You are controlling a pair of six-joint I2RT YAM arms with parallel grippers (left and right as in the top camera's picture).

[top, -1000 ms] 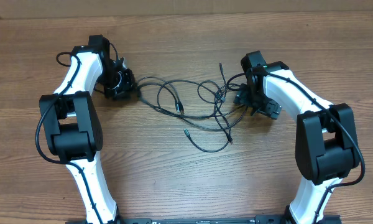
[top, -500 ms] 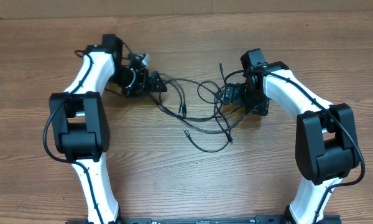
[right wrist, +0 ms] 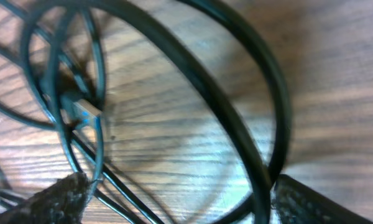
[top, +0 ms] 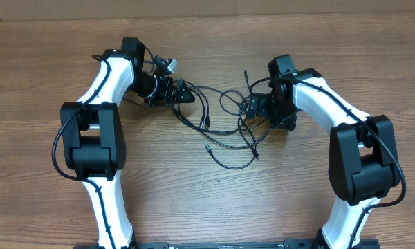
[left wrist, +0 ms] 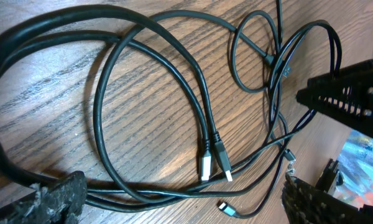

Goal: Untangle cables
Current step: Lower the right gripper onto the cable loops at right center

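Several thin black cables (top: 242, 124) lie in loose, crossing loops on the wooden table between my two arms. My left gripper (top: 181, 94) is open at the tangle's left end. In the left wrist view its fingers (left wrist: 186, 205) straddle a few cable strands (left wrist: 150, 194), with two USB plugs (left wrist: 214, 165) and a small plug (left wrist: 227, 208) just ahead. My right gripper (top: 252, 107) is open at the tangle's right side. In the right wrist view its fingers (right wrist: 180, 205) sit low over a thick loop (right wrist: 193, 68), with a plug (right wrist: 84, 109) to the left.
The wooden table (top: 207, 194) runs to a far edge along the top of the overhead view. My right gripper also shows in the left wrist view (left wrist: 354, 99), close beyond the loops. Both arm bases stand at the near edge.
My left gripper has swung right from the table's left side to the tangle's left end. My right gripper has turned left onto the tangle. The cables' left end has shifted right.
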